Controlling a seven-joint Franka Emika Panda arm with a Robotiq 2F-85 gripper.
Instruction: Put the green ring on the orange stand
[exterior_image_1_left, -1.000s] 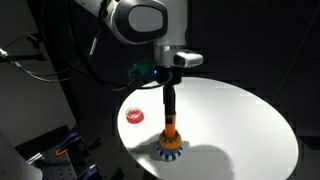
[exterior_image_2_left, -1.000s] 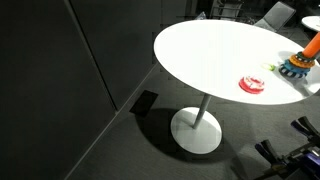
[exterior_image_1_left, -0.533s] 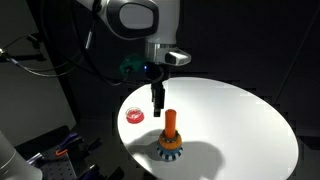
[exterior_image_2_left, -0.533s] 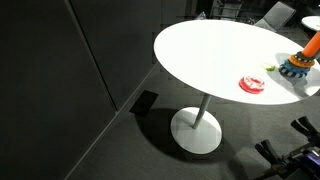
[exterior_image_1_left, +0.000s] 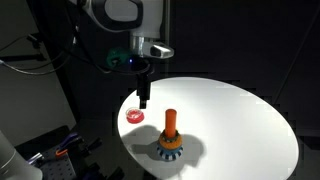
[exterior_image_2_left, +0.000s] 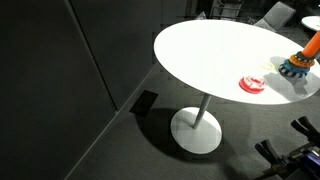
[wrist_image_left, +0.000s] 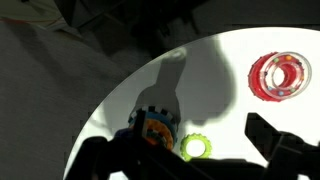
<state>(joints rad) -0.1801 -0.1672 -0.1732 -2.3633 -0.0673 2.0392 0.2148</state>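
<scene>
One green ring (wrist_image_left: 193, 147) lies flat on the white table (exterior_image_1_left: 240, 120), just beside the scalloped base of the orange stand (exterior_image_1_left: 170, 128) and not on its peg. A red ring (exterior_image_1_left: 133, 115) lies farther from the stand. The gripper (exterior_image_1_left: 143, 102) hangs above the table on the stand's red-ring side, its fingers (wrist_image_left: 285, 145) spread and holding nothing.
</scene>
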